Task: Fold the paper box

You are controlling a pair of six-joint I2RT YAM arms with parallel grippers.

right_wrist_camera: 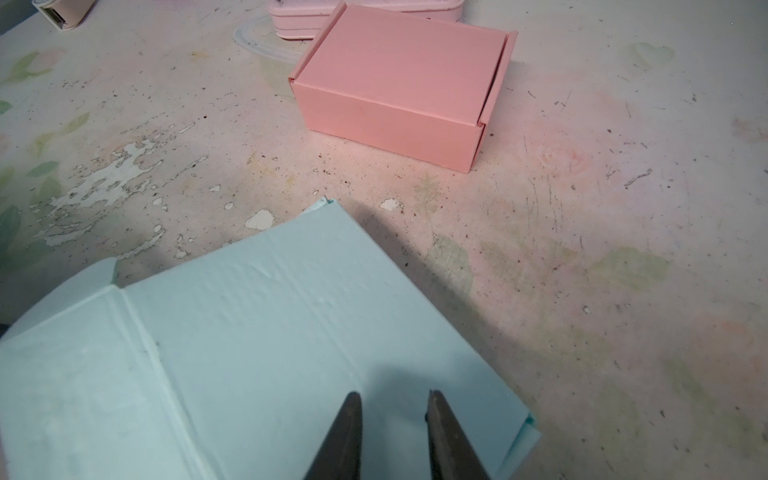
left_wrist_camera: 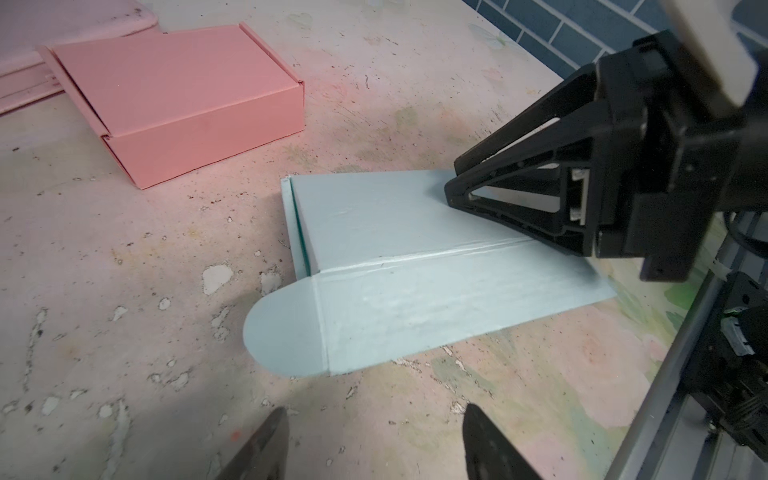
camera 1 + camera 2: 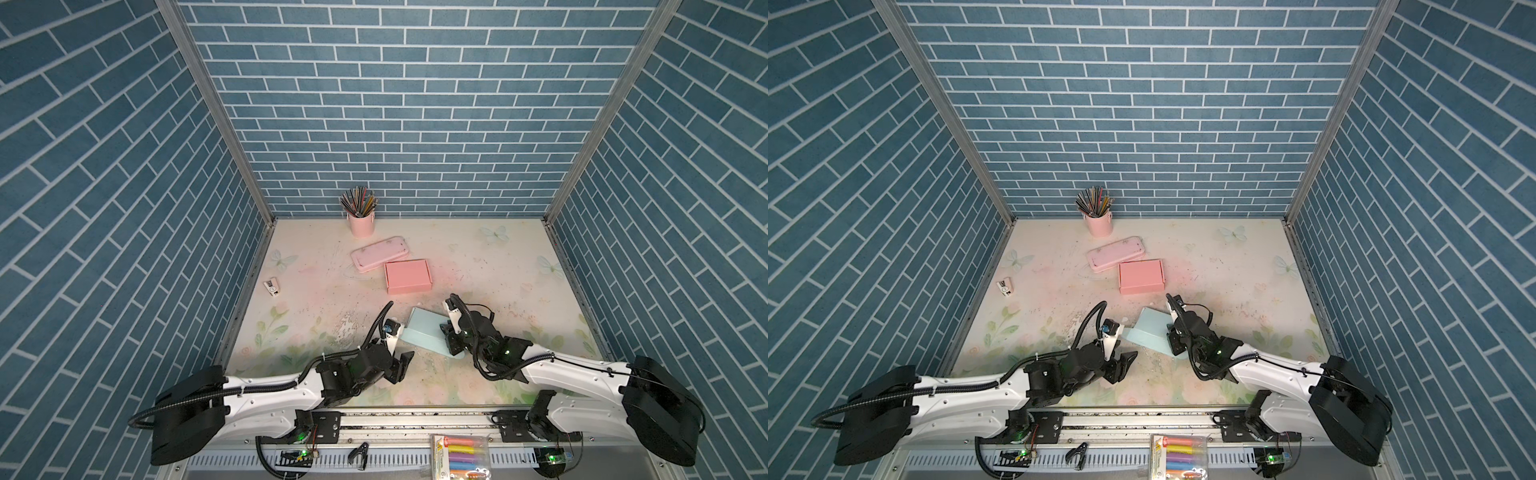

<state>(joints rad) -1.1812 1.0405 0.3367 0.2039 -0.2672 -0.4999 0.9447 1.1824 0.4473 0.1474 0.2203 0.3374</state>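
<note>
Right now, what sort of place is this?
Probably a staged robot test booth dressed up as a craft desk: printed blue brick-pattern walls, a worn floral tabletop, and a pink pencil cup at the back.

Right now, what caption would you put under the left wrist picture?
Right hand resting on the half-folded blue box, closed pink box beyond.

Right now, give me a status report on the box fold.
Left fingers open, off the blue box. Right fingers slightly apart, tips on its top. Front flap sticking out, not tucked in. Pink box apart.
</note>
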